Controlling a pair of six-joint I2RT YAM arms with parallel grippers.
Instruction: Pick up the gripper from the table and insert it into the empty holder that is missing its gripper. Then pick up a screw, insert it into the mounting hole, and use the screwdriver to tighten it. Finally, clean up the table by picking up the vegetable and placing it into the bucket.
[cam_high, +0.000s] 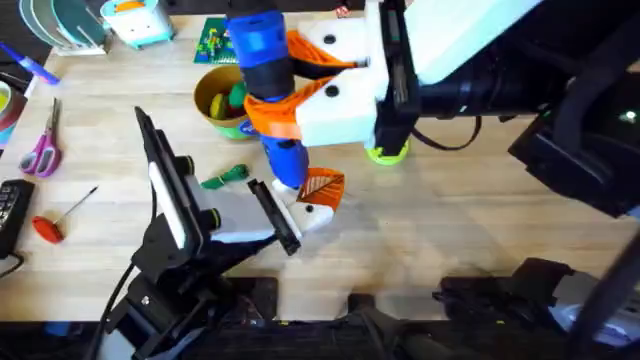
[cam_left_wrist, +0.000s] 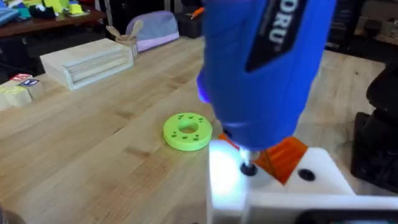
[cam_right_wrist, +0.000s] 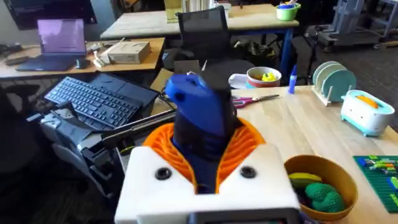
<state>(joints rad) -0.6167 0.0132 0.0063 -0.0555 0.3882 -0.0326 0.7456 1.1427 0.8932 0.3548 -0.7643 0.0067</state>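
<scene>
- The right gripper is clamped around the blue screwdriver, its orange ribbed pads pressed against the barrel on both sides (the right wrist view shows this squarely).
- The screwdriver stands nearly upright, its thin metal tip down on the white holder at the middle of the table.
- In the left wrist view the tip meets the holder's top face on the small dark screw in the mounting hole.
- The orange gripper sits in the holder, its ribbed wedge jutting out behind the screwdriver tip.
- The left gripper is at the holder's near side; whether its black fingers are closed on the block I cannot tell.
- The slim green vegetable lies on the table left of the holder, near the left arm.
- The yellow bucket stands behind it, holding a yellow piece and a rounder green lump.
- A green round disc lies flat on the table beyond the holder.
</scene>
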